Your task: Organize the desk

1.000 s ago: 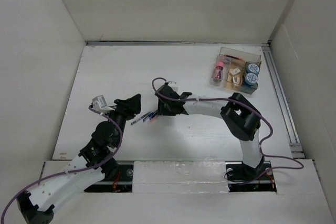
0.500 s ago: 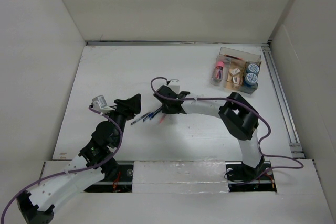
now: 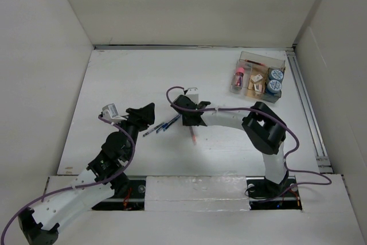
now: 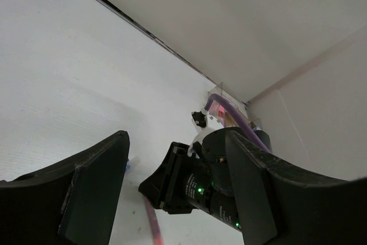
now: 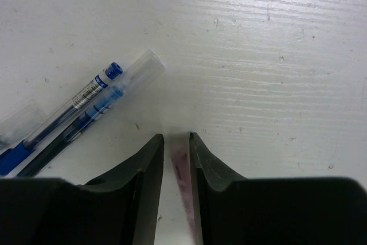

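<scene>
Right claw (image 5: pixel 175 142) astride red pen (image 5: pixel 180 170), blue pens (image 5: pixel 86 104)

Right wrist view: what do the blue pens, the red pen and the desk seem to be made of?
Blue pens: clear glossy plastic barrels; the ink tubes show through.
Red pen: likely translucent plastic, mostly hidden, between the right gripper's open fingers.
Desk: matte white board, faintly ribbed and scuffed; maybe corrugated plastic.

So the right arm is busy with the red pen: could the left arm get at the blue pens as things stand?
Probably yes. The left gripper hangs open just beside the blue pens, nothing lying between; the right gripper, around the red pen, crowds their far end.
</scene>
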`<state>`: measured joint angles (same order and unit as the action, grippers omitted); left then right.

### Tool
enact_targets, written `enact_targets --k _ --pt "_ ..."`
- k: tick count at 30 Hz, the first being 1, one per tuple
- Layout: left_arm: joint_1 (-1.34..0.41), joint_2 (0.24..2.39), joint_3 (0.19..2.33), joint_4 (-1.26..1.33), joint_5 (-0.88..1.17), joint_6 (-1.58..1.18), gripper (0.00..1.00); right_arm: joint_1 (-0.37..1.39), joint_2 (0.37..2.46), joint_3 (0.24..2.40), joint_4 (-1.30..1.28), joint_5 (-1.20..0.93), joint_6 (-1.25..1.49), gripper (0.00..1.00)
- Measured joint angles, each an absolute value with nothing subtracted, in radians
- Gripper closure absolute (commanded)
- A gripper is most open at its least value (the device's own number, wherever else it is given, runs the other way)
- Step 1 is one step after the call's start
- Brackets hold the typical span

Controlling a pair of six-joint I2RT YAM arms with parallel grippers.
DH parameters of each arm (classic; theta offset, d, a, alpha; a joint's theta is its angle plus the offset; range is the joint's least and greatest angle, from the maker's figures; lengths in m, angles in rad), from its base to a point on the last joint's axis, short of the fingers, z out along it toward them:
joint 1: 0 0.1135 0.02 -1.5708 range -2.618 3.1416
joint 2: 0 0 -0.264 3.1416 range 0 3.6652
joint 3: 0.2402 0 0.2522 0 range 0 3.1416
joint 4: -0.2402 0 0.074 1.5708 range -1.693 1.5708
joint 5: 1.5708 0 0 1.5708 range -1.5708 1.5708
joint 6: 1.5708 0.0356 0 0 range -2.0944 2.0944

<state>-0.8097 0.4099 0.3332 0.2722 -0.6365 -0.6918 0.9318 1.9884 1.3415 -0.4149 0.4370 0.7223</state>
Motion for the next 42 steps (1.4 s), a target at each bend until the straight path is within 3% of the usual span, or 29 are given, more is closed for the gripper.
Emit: enact_targets --k 2,6,14,24,27,31,32,35,36,38,42 --pt "-0.809 0.410 0.333 0.272 -0.636 -0.691 0.36 0.931 1.987 1.335 -0.407 0.436 0.722 0.71" --pt "-0.809 0.410 0.333 0.273 -0.636 -0.691 0.36 0.923 1.964 1.298 -0.373 0.426 0.724 0.57" --pt "-0.810 0.410 0.333 0.273 -0.636 -0.691 0.36 0.916 1.910 1.225 -0.358 0.403 0.725 0.55" --pt "-0.809 0.415 0.333 0.273 -0.630 -0.691 0.36 0.873 1.795 1.093 -0.394 0.403 0.729 0.39" --pt "-0.809 0.420 0.333 0.273 -0.628 -0.690 0.36 0.866 1.777 1.069 -0.396 0.403 0.728 0.45" --pt "-0.810 0.426 0.333 0.274 -0.627 -0.690 0.36 0.868 1.755 1.044 -0.412 0.392 0.719 0.46" --pt "-0.809 0.428 0.333 0.274 -0.626 -0.690 0.36 0.871 1.754 1.042 -0.414 0.390 0.716 0.50" --pt "-0.809 0.431 0.333 0.281 -0.624 -0.690 0.36 0.879 1.753 1.039 -0.414 0.384 0.707 0.78" --pt "-0.809 0.431 0.333 0.281 -0.623 -0.690 0.36 0.883 1.753 1.039 -0.413 0.381 0.708 0.92" --pt "-0.809 0.432 0.333 0.285 -0.621 -0.690 0.36 0.885 1.753 1.039 -0.410 0.382 0.715 0.99" --pt "-0.809 0.439 0.333 0.295 -0.618 -0.690 0.36 0.871 1.753 1.043 -0.406 0.369 0.727 1.00"
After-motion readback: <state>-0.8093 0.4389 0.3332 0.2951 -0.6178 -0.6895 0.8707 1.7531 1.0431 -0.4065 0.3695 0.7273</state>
